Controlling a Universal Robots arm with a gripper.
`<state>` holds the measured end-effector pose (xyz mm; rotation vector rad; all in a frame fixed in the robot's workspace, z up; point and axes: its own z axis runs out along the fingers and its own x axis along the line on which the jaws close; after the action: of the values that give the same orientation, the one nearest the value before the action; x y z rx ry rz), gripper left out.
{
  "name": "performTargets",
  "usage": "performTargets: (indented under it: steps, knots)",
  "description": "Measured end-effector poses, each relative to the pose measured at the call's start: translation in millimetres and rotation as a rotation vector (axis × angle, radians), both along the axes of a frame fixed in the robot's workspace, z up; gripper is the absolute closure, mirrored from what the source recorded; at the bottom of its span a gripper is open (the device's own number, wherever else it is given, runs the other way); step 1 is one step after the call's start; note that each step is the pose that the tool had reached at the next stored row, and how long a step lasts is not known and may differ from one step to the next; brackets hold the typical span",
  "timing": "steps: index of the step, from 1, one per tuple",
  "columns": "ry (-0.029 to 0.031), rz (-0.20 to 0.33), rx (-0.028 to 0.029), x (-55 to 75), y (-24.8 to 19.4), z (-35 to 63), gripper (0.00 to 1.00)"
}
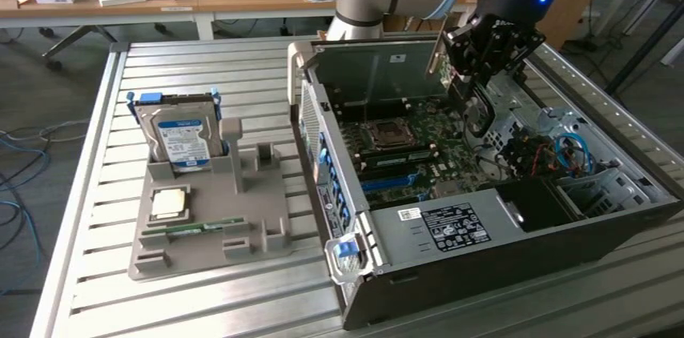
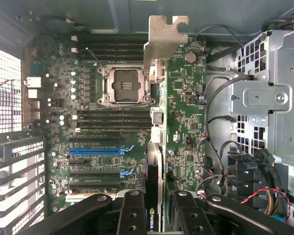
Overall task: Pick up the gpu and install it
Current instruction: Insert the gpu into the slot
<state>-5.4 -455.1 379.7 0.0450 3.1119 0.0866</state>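
My gripper (image 1: 467,86) hangs over the open computer case (image 1: 481,266), shut on the gpu (image 1: 476,114), a thin black card that points down toward the motherboard (image 1: 412,142). In the wrist view the gpu (image 2: 155,166) is seen edge-on between my black fingers (image 2: 132,215), with its silver bracket (image 2: 164,41) at the far end. The card hovers above the board beside the CPU socket (image 2: 123,85) and close to the blue expansion slot (image 2: 95,151). It is apart from any slot.
On the exterior view's left a grey parts tray (image 1: 256,234) carries a silver hard drive (image 1: 182,142), a CPU chip (image 1: 169,203) and a green RAM stick (image 1: 198,230). Drive cage (image 2: 264,98) and cables (image 2: 220,161) crowd one side of the case.
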Motion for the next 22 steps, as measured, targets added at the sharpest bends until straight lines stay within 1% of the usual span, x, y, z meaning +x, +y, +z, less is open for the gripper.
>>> performTargets:
  steps: [6,8,22]
  knots:
    - [0.0001,0.001,-0.0002,0.0,0.0,0.0,0.74]
    - [0.0000,0.017,0.0000,-0.1,0.0,-0.2,0.74]
    - [0.0001,0.270,-0.0006,0.0,0.0,-0.8,0.74]
